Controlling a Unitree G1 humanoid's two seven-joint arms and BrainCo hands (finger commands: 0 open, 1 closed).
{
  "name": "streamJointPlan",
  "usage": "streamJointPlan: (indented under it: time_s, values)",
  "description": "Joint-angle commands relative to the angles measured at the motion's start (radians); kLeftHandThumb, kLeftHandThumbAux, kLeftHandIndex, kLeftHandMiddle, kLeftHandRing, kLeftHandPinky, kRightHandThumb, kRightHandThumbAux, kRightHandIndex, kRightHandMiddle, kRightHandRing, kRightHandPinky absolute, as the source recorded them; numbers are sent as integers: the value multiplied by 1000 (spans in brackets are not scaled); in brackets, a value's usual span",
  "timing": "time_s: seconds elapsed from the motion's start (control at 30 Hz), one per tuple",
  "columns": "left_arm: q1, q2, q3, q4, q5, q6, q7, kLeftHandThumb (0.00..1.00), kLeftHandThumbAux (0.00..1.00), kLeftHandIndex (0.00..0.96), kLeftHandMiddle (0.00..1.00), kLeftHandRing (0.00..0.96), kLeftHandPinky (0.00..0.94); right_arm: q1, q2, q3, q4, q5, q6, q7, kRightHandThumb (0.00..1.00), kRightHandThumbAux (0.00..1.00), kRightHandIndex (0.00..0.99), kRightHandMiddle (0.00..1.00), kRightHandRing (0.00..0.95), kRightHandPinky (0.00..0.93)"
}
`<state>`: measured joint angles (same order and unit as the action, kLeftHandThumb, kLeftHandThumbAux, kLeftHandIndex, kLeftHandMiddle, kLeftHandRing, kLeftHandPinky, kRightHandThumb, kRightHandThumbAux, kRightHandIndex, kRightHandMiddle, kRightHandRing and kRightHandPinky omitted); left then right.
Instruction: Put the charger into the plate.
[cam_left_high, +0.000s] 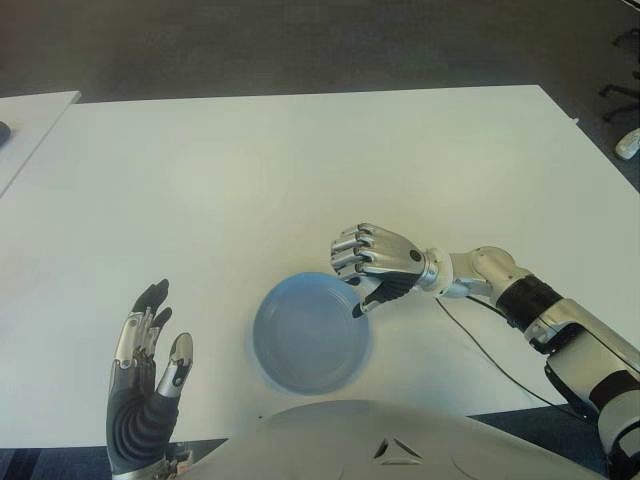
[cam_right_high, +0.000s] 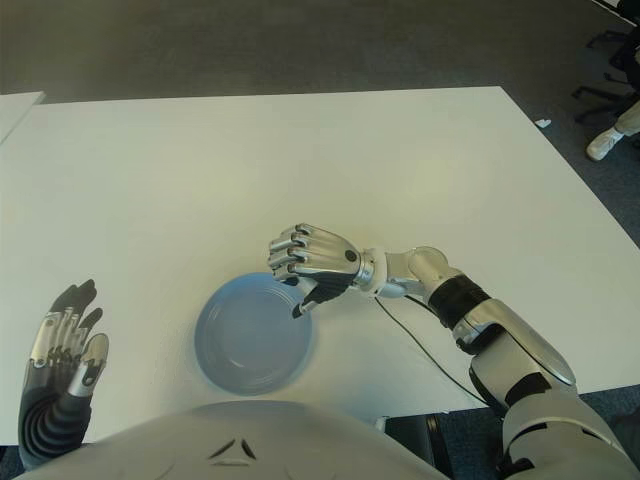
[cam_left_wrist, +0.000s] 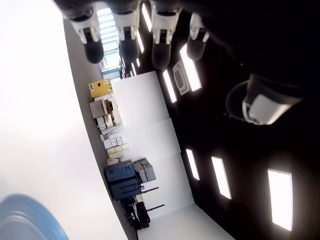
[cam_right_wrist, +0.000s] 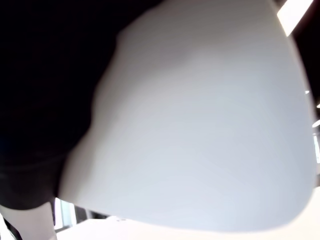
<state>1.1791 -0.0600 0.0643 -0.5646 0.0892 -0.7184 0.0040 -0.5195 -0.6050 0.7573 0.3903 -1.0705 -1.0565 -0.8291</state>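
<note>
**A:** Charger: where is it? The eye views never show it outright.

**B:** Right. They show only the right hand (cam_left_high: 375, 262) curled into a fist over the far right rim of the blue plate (cam_left_high: 262, 318), and a thin black cable (cam_left_high: 470, 333) trailing from under the wrist across the table (cam_left_high: 300, 170) toward its near edge. The right wrist view adds the rest: a white, rounded body (cam_right_wrist: 200, 125) fills it, pressed against the dark palm. I take that to be the charger, clamped in the right hand.

**A:** So not in the plate yet?

**B:** The plate's inside is bare in both eye views.

**A:** How does the arm lie?

**B:** It reaches in from the right, forearm low across the table, knuckles up, thumb pointing down at the rim.

**A:** And the left hand (cam_left_high: 145, 385)?

**B:** It shows at the near edge, left of the plate, fingers spread and holding nothing. Its wrist view confirms that with separate fingertips (cam_left_wrist: 125, 30), and shows a sliver of the plate.

**A:** The room?

**B:** White table, dark carpet (cam_left_high: 300, 40), another white table (cam_left_high: 30, 120) to the left. The left wrist view shows ceiling lights (cam_left_wrist: 195, 67) and stacked boxes (cam_left_wrist: 107, 110) by a wall.
</note>
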Motion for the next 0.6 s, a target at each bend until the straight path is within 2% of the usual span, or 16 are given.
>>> streamJointPlan:
  time_s: [0.03, 0.2, 0.43, 0.6]
  values:
    - [-58, 17, 2, 43, 11, -16, -8, 216, 450, 81, 100, 67, 82, 46, 18, -35, -60, 37, -21, 69, 416, 780, 791, 899, 892, 904]
    - [-92, 9, 4, 74, 29, -31, 1, 271, 444, 82, 95, 64, 83, 83, 44, -64, -95, 53, -34, 98, 430, 776, 789, 901, 895, 909]
    - [-132, 8, 3, 120, 45, -71, 3, 378, 443, 84, 99, 81, 116, 106, 67, -97, -134, 66, -50, 167, 411, 773, 837, 917, 907, 910]
    - [-149, 8, 1, 134, 70, -78, 2, 396, 439, 73, 92, 76, 92, 116, 104, -97, -148, 78, -56, 230, 419, 764, 852, 923, 916, 914]
